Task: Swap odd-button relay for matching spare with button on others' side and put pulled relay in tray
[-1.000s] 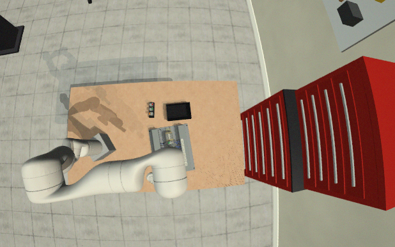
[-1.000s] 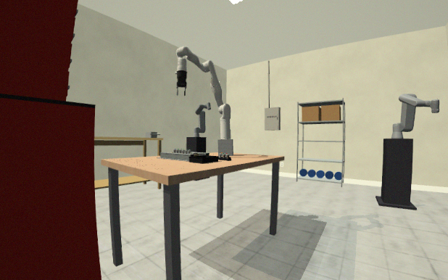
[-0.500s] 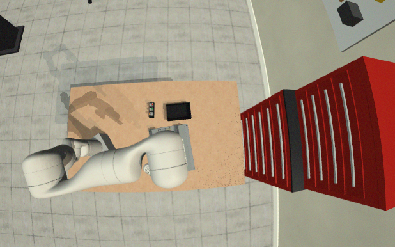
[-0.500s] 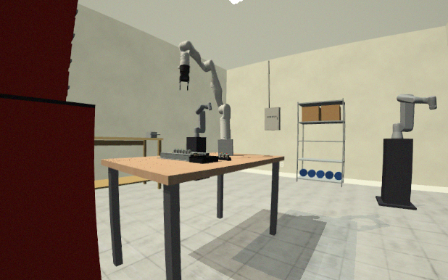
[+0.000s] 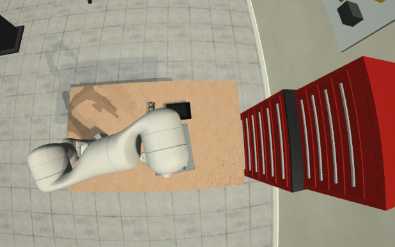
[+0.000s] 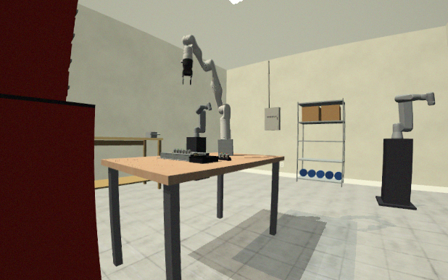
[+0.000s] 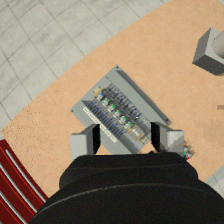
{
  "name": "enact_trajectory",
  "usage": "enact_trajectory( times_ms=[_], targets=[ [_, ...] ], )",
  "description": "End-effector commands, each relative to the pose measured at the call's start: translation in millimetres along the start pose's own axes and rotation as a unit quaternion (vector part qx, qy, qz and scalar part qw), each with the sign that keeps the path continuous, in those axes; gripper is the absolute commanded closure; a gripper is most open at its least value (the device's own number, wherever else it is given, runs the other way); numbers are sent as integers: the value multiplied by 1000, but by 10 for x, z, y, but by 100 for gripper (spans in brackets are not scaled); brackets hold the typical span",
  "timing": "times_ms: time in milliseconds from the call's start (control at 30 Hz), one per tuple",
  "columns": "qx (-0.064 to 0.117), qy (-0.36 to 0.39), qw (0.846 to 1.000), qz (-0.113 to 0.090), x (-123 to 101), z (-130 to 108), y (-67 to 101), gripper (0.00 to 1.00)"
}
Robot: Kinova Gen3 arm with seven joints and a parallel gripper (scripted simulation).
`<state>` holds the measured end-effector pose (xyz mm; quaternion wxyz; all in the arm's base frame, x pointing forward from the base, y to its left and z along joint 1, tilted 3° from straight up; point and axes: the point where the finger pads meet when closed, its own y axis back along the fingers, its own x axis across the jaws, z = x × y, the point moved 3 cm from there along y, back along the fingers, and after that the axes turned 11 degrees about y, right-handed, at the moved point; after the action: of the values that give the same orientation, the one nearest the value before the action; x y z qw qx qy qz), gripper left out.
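The grey relay rack (image 7: 118, 111) lies on the wooden table, far below my wrist camera. It carries a row of relays with mostly green buttons; the odd one is too small to tell. My gripper (image 7: 125, 133) is open and empty, high above the rack; it also shows in the exterior view (image 6: 187, 80). The spare relays (image 7: 187, 150) stand by the rack's upper left corner in the top view (image 5: 151, 106). The black tray (image 5: 178, 109) lies beside them. In the top view the arm hides most of the rack (image 5: 188, 150).
A red tool cabinet (image 5: 323, 134) stands past the table's right edge. The arm's grey base (image 7: 212, 50) sits on the table at the upper right of the wrist view. Another robot on a black pedestal (image 6: 397, 159) and a shelf (image 6: 320, 139) stand far off.
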<state>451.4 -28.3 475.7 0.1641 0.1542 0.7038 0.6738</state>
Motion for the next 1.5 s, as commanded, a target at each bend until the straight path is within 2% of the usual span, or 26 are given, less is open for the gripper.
enact_trajectory(
  times_ms=[0,467,533,567,1100,1133,1467],
  targets=[
    [0,0,1000,-1,11,26,36,0],
    [1,1,1000,0,147,401,422,0],
    [1,1,1000,0,147,401,422,0],
    [-4,1,1000,-7,140,339,419,0],
    [1,1,1000,0,210,586,586,0],
    [-12,-7,1000,-24,182,512,545,0],
    [-3,-1,1000,-6,200,537,543,0]
  ],
)
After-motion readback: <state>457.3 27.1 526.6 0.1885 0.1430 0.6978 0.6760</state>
